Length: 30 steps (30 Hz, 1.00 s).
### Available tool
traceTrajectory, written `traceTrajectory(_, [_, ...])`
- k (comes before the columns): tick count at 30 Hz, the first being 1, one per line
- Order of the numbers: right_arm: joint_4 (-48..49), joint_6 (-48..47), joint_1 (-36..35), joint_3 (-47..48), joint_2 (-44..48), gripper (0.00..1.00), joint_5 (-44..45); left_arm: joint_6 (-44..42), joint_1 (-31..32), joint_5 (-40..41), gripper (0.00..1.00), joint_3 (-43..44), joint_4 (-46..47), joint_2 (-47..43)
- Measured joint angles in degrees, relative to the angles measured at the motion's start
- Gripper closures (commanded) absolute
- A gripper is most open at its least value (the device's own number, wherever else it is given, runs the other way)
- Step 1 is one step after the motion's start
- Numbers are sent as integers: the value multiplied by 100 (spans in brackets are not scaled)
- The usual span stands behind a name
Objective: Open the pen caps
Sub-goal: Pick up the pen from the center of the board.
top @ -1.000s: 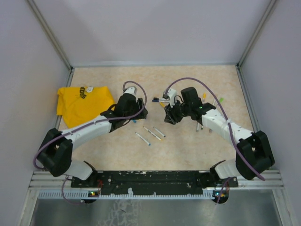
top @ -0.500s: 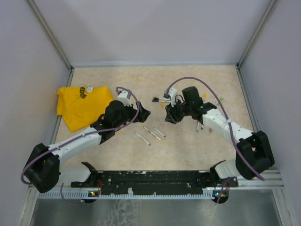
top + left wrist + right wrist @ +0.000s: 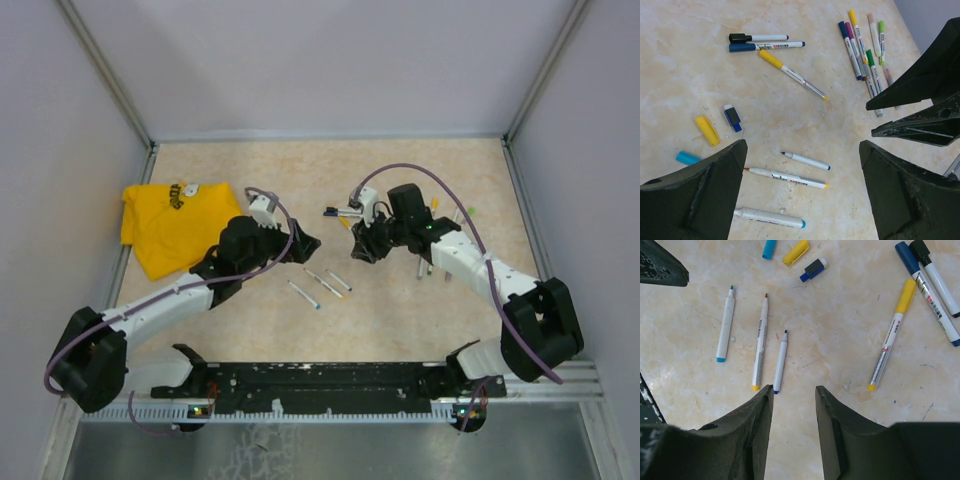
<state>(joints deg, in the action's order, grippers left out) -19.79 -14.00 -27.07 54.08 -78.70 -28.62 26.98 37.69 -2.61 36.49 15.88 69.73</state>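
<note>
Moved: the left gripper (image 3: pixel 801 150) has risen a little, and its jaws have spread wider.
Left grip: wide open and empty, over three uncapped pens (image 3: pixel 787 178).
Right gripper (image 3: pixel 794 390): partly open, nothing between its fingers.
Pen caps (image 3: pixel 707 131): cyan, yellow and blue ones lie loose beside the left finger; others sit on capped pens (image 3: pixel 775 46) farther off.

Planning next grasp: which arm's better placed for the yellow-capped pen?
Right. The right gripper hangs open near the yellow-capped pen; the left gripper, open wide, is by the uncapped pens, seemingly farther.
</note>
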Motion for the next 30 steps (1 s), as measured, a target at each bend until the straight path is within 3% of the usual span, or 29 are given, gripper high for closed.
traceTrajectory(22, [-44, -140, 83, 0, 0, 60, 2, 332, -372, -841, 0, -282, 474, -164])
traceTrajectory(30, [-109, -208, 254, 0, 0, 60, 2, 745, -369, -1054, 0, 881, 282, -129])
